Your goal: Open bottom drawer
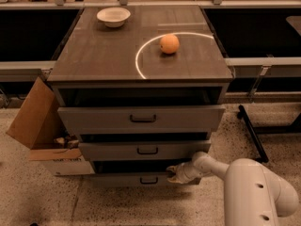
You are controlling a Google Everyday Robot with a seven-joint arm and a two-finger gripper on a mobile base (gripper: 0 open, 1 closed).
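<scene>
Gripper point(176, 173) sits low, at the top edge of the bottom drawer point(117, 179), on its right part. Can't tell how far open it is or whether it grips anything.

The bottom drawer is a slim flat grey front. Its small dark loop handle point(148, 180) is just left of the gripper, apart from it. A dark gap runs above the front.

The smooth, rounded white arm point(256, 189) trails off to the right.

Above the gripper are the mid-sized grey drawer point(108, 150), then the tallest drawer point(99, 118).

On the wood-grain cabinet top point(94, 55), far above, are a round orange point(169, 44) and a white bowl point(113, 16).

A cardboard box point(30, 114) sits well to the left on the speckled floor point(28, 192).
</scene>
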